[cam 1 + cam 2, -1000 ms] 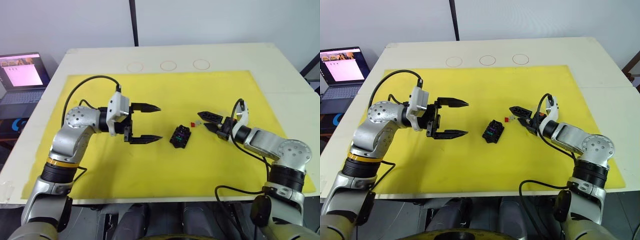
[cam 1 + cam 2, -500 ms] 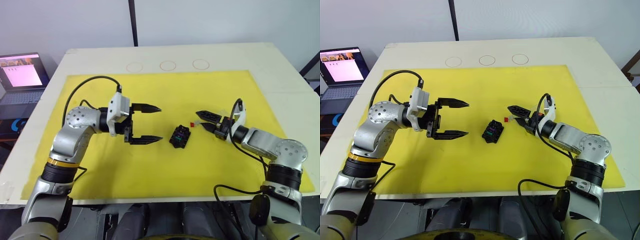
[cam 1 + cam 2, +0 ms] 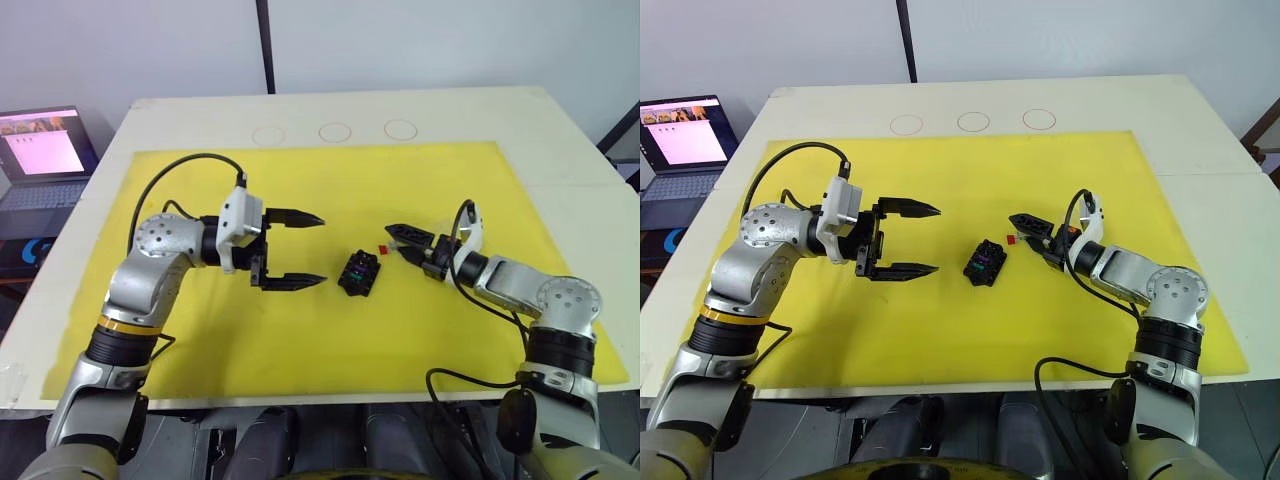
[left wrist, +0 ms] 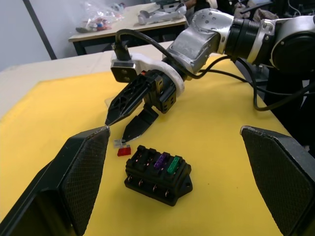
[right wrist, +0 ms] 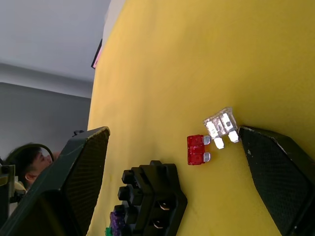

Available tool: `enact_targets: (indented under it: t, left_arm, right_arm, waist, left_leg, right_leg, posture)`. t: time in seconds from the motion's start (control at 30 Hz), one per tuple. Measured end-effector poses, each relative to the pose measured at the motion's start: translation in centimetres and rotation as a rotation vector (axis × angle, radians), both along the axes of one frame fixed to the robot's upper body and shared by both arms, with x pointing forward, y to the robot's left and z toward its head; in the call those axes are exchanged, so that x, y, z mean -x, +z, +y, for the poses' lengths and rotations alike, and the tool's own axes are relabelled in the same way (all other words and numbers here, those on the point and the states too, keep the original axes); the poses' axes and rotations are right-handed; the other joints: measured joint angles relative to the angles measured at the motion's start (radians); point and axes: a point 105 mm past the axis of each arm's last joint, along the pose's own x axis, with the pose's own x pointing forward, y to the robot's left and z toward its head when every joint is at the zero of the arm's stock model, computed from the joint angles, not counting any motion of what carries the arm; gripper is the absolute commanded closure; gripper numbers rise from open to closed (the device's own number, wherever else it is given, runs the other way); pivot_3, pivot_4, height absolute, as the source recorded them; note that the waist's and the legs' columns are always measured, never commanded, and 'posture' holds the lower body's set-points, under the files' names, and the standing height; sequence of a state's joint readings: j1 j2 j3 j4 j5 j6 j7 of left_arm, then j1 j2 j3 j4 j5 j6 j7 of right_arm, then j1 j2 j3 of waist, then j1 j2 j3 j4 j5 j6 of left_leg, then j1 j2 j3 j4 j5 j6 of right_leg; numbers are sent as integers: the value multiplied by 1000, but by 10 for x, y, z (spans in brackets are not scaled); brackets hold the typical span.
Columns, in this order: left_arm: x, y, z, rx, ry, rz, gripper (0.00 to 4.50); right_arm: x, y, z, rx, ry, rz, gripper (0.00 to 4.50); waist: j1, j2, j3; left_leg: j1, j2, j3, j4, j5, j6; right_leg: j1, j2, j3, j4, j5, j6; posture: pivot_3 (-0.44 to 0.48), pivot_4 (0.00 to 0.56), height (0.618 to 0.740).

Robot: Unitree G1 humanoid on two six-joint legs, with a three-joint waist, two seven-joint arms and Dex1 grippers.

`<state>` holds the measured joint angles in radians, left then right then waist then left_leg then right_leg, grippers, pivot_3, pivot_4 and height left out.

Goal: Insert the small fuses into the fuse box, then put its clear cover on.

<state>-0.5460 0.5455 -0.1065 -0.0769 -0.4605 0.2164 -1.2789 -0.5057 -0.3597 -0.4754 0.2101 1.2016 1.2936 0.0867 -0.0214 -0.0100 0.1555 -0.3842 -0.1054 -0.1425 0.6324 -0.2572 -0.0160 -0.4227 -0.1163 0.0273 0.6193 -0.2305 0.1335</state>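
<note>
Looking down and forward from head height in both eye views, over the same yellow mat [image 3: 330, 190] from slightly offset positions. From the left wrist, aimed low across the mat, close on the fuse box [image 4: 157, 174], with the right gripper [image 4: 125, 125] behind it. From the right wrist, tilted and very near the mat, close on a red fuse [image 5: 196, 150] and a pale fuse [image 5: 220, 125] lying side by side. Shared by both wrist views: fuse box and loose fuses.

No text, label or number can be read anywhere; the laptop screen [image 3: 42, 140] is too small to make out
</note>
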Motion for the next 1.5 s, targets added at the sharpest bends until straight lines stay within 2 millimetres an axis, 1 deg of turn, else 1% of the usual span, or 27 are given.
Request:
enact_targets:
  t: [0.1, 0.2, 0.3, 0.83, 0.93, 1.03, 1.43, 1.47, 1.5]
  left_arm:
    - [0, 0, -1, 1, -2, -4, 0]
    - [0, 0, -1, 2, -5, -4, 0]
    - [-1, -2, -1, 1, 0, 1, 0]
    - [-2, -5, -1, -6, 10, 9, 0]
    - [-2, -5, -1, -6, 11, 9, 0]
    - [-2, -5, -1, -6, 11, 10, 0]
    - [-2, -5, -1, -6, 11, 9, 0]
    - [-2, -5, -1, -6, 11, 9, 0]
    - [-3, -5, -1, -6, 11, 9, 0]
  right_arm:
    - [-1, -2, 2, -5, -8, 0, 48]
    - [-2, -5, 3, -2, -11, 5, 634]
    - [-3, -9, 1, 10, -25, 19, 1648]
    - [0, -15, -5, 26, -55, 19, 1648]
    - [0, -16, -6, 24, -64, 23, 2173]
    - [1, -19, -8, 27, -73, 34, 3161]
    - [2, -20, -7, 29, -74, 35, 3161]
    - [2, -20, -7, 29, -74, 35, 3485]
    - [2, -20, -8, 30, -75, 35, 3710]
  waist:
    - [-1, -1, -1]
    - [-1, -1, -1]
    - [-1, -1, -1]
    - [5, -1, -1]
    - [6, -1, -1]
    - [6, -1, -1]
    - [8, -1, -1]
    - [8, -1, -1]
    - [8, -1, -1]
  left_leg:
    - [4, 0, 0, -1, 0, 0]
    - [12, 1, 1, -2, -2, 3]
    - [12, 1, 1, -2, -2, 3]
    - [12, 1, 0, -2, -2, 3]
    - [12, 1, 0, -2, -2, 3]
    - [12, 1, 0, -2, -2, 3]
    - [12, 1, 0, -2, -2, 3]
    - [12, 1, 0, -2, -2, 3]
    - [12, 1, 0, -2, -2, 3]
  right_leg:
    - [4, 0, 0, 0, 0, 0]
    - [11, 1, 0, -3, 0, 0]
    - [11, 1, 0, -3, 0, 0]
    - [12, 1, 0, -3, 0, 0]
    - [13, 1, 0, -4, 0, 0]
    - [12, 1, 0, -4, 0, 0]
    - [13, 1, -1, -4, 0, 0]
    - [13, 1, -1, -4, 0, 0]
    - [13, 1, -1, -4, 0, 0]
  posture:
    - [0, 150, 740]
    - [0, 150, 740]
    - [0, 150, 740]
    - [0, 150, 740]
    - [0, 150, 740]
    - [0, 150, 740]
    - [0, 150, 740]
    - [0, 150, 740]
    - [0, 150, 740]
